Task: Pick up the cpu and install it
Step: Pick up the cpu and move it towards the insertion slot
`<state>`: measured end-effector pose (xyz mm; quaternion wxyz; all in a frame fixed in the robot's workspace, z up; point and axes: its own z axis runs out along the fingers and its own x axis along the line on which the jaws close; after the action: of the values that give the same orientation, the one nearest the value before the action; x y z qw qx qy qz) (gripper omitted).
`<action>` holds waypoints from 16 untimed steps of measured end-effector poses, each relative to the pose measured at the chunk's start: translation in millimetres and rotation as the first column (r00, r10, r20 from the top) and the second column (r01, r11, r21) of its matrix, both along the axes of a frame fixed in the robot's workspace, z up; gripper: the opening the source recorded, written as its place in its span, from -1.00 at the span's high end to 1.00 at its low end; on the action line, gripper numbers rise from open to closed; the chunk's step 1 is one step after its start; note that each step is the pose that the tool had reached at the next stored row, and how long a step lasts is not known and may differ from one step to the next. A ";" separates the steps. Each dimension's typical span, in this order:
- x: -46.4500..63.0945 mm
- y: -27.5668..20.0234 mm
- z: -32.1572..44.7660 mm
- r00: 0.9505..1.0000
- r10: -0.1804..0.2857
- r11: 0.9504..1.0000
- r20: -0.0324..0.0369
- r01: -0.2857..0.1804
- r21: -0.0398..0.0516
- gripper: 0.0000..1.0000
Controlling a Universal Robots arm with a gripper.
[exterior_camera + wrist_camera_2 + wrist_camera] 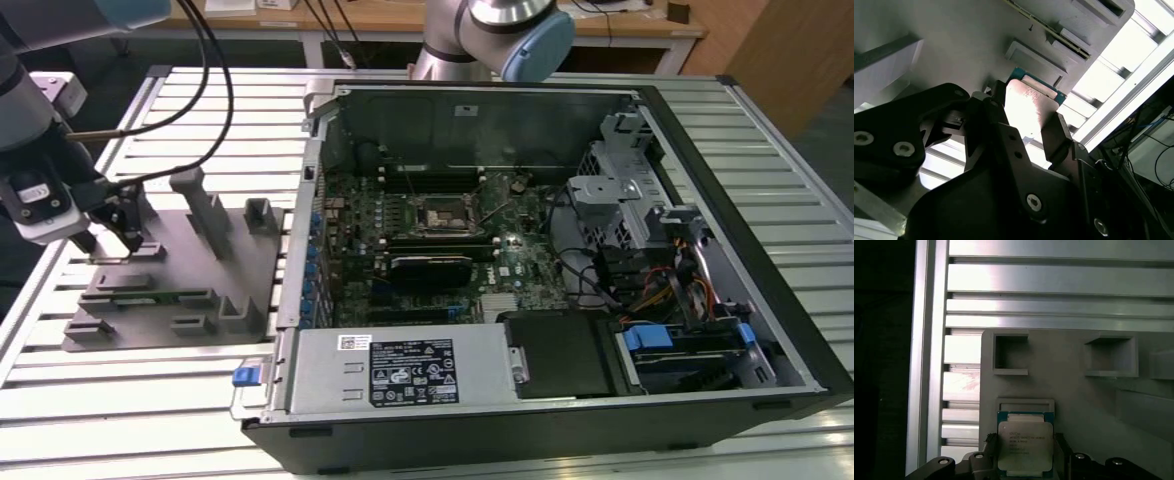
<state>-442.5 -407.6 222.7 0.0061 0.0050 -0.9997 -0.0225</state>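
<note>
The cpu (1025,442) is a small square chip with a pale silver top and a green edge. It sits between the black fingers of my gripper (1025,454), which is shut on it from two opposite sides. In the second wrist view the cpu (1030,110) shows its shiny top between the fingers (995,112) of the gripper (1026,125). It is at a shallow pocket of the grey fixture (1064,385); I cannot tell whether it is lifted clear. In the exterior view my gripper (114,238) hangs over the fixture (160,295) at that view's left. The black-framed socket (441,213) lies on the motherboard.
An open computer case (694,130) lies on the slatted aluminium table (147,420), to the exterior view's right of the fixture. The fixture carries upright posts (200,205) and other pockets (1010,354). Cables (200,60) hang above the arm.
</note>
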 end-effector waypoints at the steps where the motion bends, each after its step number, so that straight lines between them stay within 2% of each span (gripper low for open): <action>1: 0.0 0.0 0.4 1.000 0.000 1.000 0.000 0.000 0.000 -0.06; 16: 0.0 0.0 6.4 1.000 0.000 1.000 0.000 0.000 0.000 -0.06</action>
<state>-442.5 -407.6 229.2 0.0061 0.0050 -0.9997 -0.0225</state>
